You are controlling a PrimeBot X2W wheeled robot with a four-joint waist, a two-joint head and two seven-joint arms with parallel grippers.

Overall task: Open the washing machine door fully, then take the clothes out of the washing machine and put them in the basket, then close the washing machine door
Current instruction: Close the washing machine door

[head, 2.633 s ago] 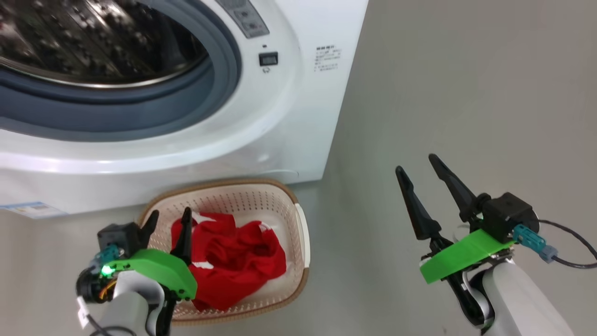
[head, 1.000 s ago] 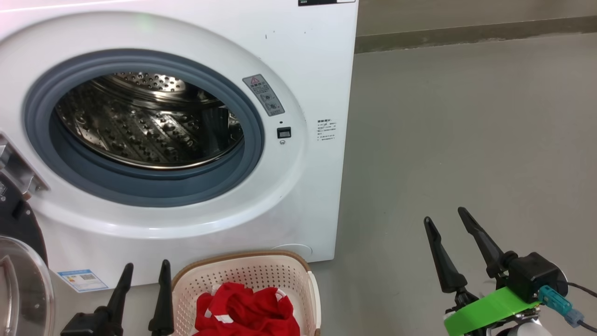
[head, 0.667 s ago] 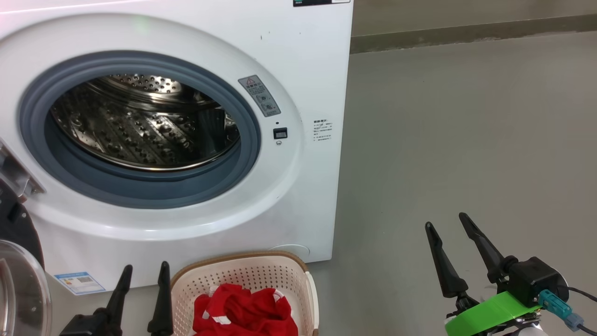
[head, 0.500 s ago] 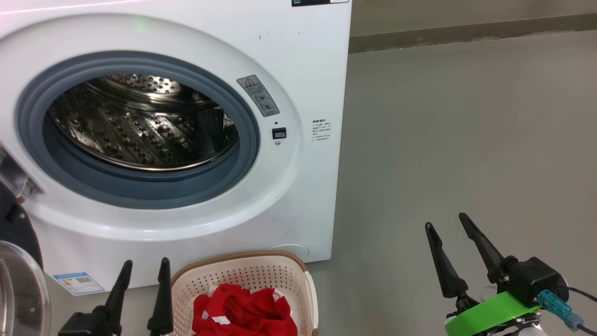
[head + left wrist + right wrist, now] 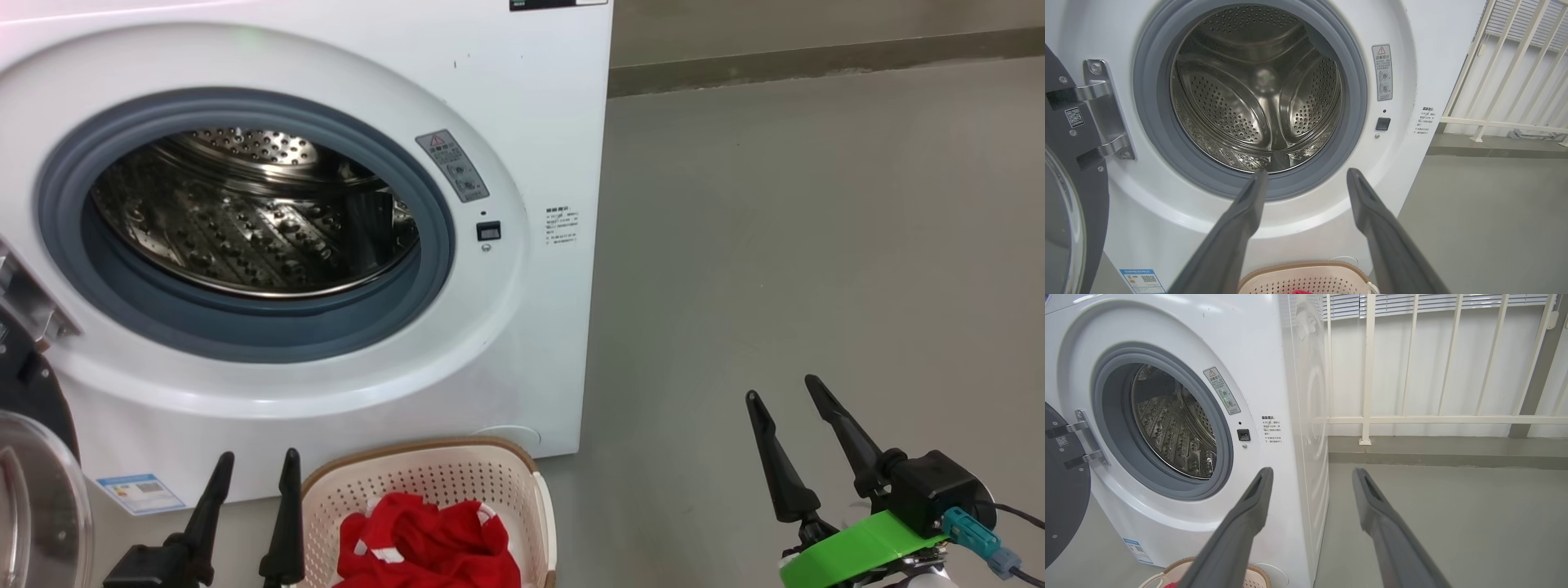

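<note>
Though crumpled, red clothes (image 5: 426, 545) in basket (image 5: 445, 480)

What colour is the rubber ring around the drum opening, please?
The ring is grey; the left wrist view shows it best.

We see a white washing machine (image 5: 539, 122) with a blue-grey ring (image 5: 245, 339) and a hole-dotted steel drum (image 5: 1229, 102). Red clothes (image 5: 424, 547) with white trim lie in a cream, perforated, brown-rimmed basket (image 5: 457, 478). The floor (image 5: 816, 245) is grey.
</note>
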